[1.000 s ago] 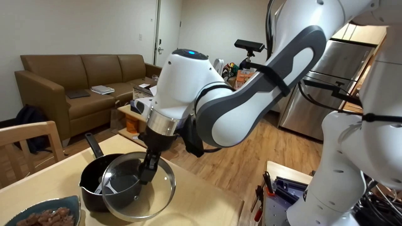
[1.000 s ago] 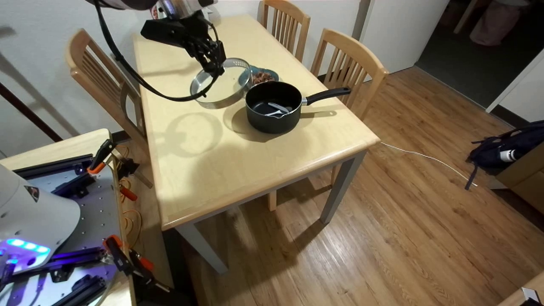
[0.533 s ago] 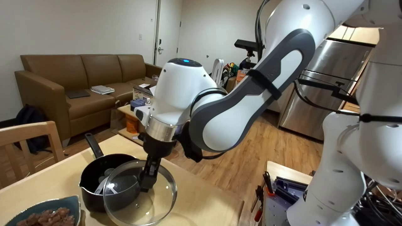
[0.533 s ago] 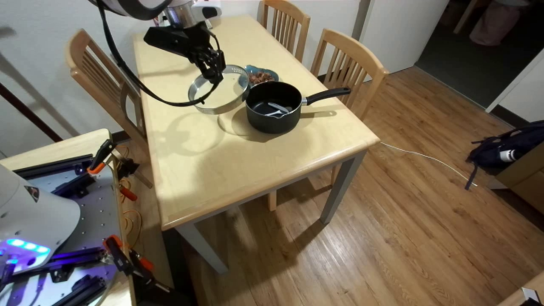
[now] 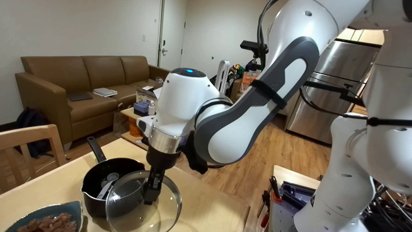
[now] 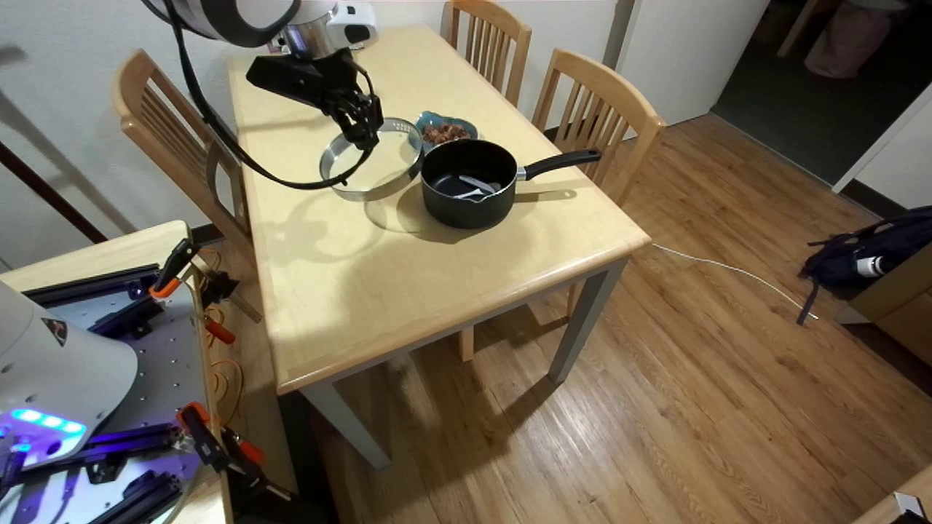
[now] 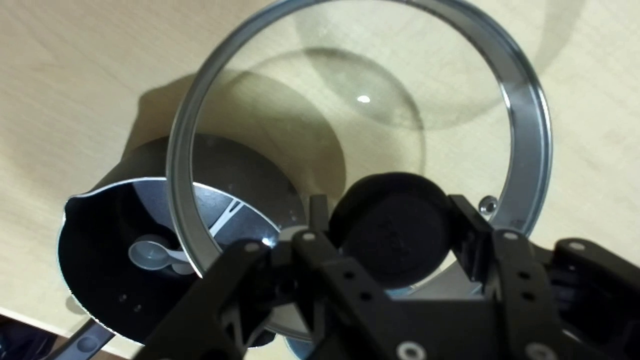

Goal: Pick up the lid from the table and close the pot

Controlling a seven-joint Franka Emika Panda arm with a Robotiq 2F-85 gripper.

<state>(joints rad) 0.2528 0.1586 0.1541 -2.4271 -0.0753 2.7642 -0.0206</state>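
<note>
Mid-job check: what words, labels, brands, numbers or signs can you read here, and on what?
Nothing is readable.
Wrist view: faint mark on the dark knob of the lid, too blurred.
In an exterior view: markings on the orange box, too small.
In an exterior view: dark sticker on the robot's base, too small.
In an exterior view: white patch on the dark bag, too small.

The table [image 6: 429, 291], topped in smooth pale tan wood, stands on a plank floor [image 6: 655, 407]; directly on the table rest the round black pot [image 6: 466, 212], upright, and, just beside it, a teal dish [image 5: 72, 207] of brown food [image 5: 48, 223]
</note>
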